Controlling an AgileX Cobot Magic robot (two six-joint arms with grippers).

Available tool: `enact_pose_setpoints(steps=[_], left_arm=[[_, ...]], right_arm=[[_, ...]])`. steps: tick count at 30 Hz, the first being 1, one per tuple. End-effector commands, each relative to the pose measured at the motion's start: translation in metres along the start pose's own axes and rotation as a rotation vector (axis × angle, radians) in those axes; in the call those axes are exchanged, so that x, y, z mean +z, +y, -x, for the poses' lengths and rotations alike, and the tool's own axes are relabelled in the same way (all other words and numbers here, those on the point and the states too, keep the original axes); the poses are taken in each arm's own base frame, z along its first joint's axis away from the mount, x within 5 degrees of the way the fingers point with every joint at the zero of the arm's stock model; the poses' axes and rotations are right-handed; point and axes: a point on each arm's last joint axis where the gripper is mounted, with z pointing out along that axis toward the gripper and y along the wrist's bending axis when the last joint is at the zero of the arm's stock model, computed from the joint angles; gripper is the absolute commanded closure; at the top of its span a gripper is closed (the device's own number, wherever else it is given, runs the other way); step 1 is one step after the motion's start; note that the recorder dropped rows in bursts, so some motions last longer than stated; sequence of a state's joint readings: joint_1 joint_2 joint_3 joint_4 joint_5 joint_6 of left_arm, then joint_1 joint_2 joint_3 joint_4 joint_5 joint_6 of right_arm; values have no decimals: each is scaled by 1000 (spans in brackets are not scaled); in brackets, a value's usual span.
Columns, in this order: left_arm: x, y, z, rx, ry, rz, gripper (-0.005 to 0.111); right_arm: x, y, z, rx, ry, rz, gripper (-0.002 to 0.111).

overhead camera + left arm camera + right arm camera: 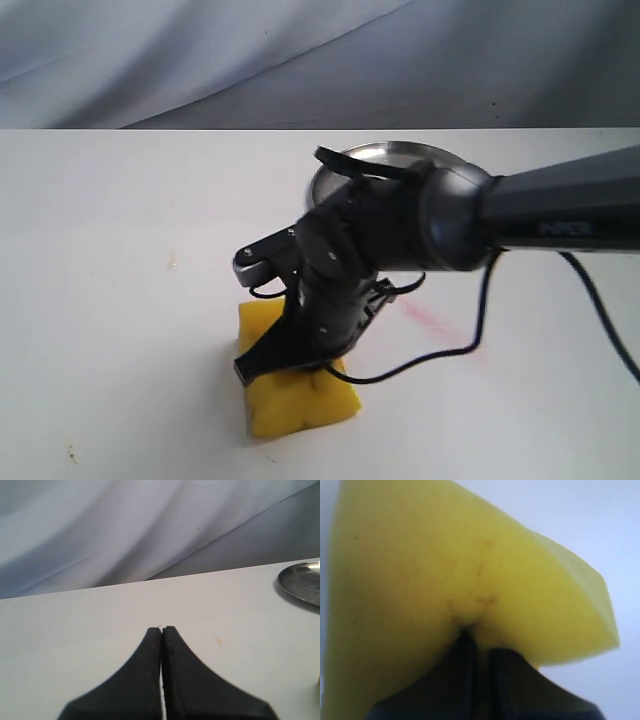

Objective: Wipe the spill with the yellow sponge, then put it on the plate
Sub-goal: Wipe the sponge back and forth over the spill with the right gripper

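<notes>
The right gripper (479,647) pinches the yellow sponge (300,398), its jaws almost together with the foam puckered between them. The sponge rests on the white table (120,200), on the camera's side of the steel plate (385,157) and apart from it. The left gripper (161,629) hangs with its jaws pressed together, empty, well away from the plate.

Exterior cam: raised, looking down across the flat white tabletop (100,300) toward the grey draped cloth backdrop (200,60). The right gripper (285,365) is mid-frame and fairly near.

Left wrist cam: low behind the left gripper (161,629), facing along its pressed-together black fingers to the same backdrop. The round shiny steel plate (302,582) lies well ahead of the tips and also shows in the exterior view.

Right wrist cam: very close behind the right gripper's tips. The bright yellow foam sponge (420,570) pinched there fills the frame; the exterior view also shows it.
</notes>
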State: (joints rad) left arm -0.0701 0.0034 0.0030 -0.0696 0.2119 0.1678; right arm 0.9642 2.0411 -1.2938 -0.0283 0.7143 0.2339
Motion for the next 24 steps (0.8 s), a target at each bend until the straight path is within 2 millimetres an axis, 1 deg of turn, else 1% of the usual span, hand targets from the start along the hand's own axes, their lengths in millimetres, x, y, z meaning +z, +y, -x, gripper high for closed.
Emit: enact_pose_setpoints(steps=[1, 4, 8, 10, 13, 17, 21, 24], left_arm=[[0, 0, 2, -7, -13, 3, 107], [0, 0, 2, -7, -13, 3, 107], [0, 0, 2, -7, -13, 3, 107], [0, 0, 2, -7, -13, 3, 107], [0, 0, 2, -7, -13, 3, 107], [0, 0, 2, -7, -13, 3, 107], [0, 0, 2, -7, -13, 3, 107], [0, 0, 2, -7, -13, 3, 107]], right_arm=[[20, 6, 29, -35, 68, -29, 108], [24, 7, 37, -36, 99, -37, 108], [22, 6, 33, -49, 123, -51, 108], [21, 1, 25, -73, 140, -83, 108], [20, -9, 8, -75, 149, -132, 108], [13, -32, -17, -71, 147, -197, 108], [1, -67, -43, -36, 177, -265, 108], [-9, -95, -57, 11, 190, -305, 108]])
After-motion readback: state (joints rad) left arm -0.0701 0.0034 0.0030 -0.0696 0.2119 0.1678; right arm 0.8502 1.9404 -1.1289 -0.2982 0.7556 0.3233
